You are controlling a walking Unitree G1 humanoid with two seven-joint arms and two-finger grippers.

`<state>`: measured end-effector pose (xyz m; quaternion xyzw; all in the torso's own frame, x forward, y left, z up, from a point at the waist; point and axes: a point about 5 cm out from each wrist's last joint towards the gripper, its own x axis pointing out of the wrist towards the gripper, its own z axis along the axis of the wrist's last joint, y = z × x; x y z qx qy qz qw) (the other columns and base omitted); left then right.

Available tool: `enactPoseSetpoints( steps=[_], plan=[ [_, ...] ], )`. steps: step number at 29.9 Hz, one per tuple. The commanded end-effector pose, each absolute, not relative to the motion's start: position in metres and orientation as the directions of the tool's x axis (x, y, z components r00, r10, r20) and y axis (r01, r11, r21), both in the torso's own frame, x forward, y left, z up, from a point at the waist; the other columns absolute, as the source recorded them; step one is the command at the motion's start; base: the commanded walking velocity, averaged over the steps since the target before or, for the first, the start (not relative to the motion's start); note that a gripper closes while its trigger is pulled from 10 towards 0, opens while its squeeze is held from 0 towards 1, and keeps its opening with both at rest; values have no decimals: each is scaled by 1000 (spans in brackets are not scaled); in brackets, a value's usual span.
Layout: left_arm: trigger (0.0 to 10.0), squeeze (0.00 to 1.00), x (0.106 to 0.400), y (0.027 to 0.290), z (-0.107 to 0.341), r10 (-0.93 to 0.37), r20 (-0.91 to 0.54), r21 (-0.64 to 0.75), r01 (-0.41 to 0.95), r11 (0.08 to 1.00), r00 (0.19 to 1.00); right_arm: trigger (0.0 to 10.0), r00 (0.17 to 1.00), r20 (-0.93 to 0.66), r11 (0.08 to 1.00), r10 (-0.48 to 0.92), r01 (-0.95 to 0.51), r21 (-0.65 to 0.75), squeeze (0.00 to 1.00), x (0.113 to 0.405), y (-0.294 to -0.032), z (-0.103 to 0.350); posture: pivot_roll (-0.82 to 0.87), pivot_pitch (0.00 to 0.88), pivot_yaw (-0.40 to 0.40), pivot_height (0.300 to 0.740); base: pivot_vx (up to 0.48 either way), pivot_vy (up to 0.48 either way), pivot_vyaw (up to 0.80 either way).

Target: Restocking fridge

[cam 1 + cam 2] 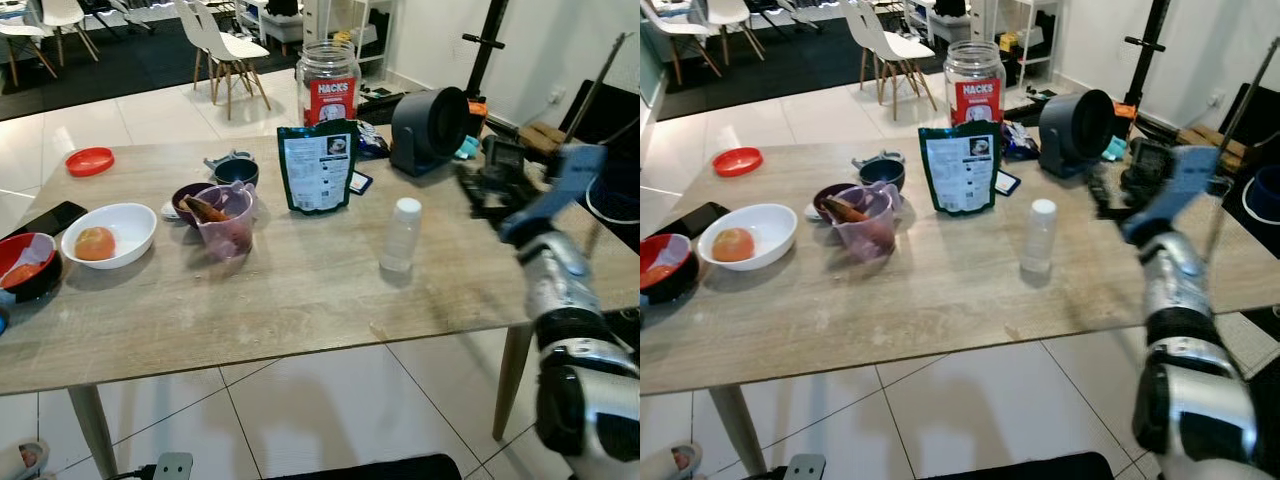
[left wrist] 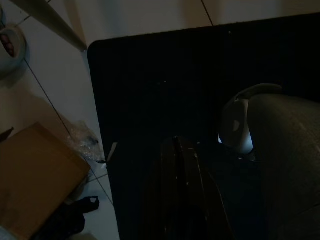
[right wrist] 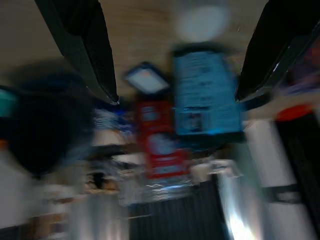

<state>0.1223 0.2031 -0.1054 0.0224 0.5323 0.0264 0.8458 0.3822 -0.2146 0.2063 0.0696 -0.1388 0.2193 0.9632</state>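
We are reaching the right gripper (image 3: pixel 172 55), fingers spread, at frame right toward the small white-capped bottle (image 1: pixel 402 236) at centre; closing around it comes next.

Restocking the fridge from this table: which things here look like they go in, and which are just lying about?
Likely for the fridge:
- small white bottle, nearest the raised right tool, which is open
- bowl with the orange fruit
- dark green pouch
- Hacks jar

Probably just lying about:
- black fan
- phone
- red lid
- chairs
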Motion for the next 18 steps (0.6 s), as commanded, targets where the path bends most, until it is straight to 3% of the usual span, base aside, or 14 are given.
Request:
enactPoseSetpoints(
  steps=[1,7,12,18],
  plan=[
    [10000,0,109,199,-110,56,-921,55,-14,998,385,10000,832,303,865,465,-500,47,0,384,-203,212,31,0,19,740,0,0,0],
    [10000,0,108,203,-110,60,-922,60,-12,998,383,10000,810,259,835,526,-550,24,0,391,-160,205,32,0,24,740,0,0,0],
    [10000,0,108,204,-110,61,-922,61,-12,998,383,10000,825,237,846,513,-532,22,0,392,-156,203,32,0,24,740,0,0,0],
    [10000,0,110,205,-109,59,-919,60,-11,998,390,10000,927,115,933,358,-350,-84,0,401,-157,199,32,0,24,740,0,0,0]
  ],
)
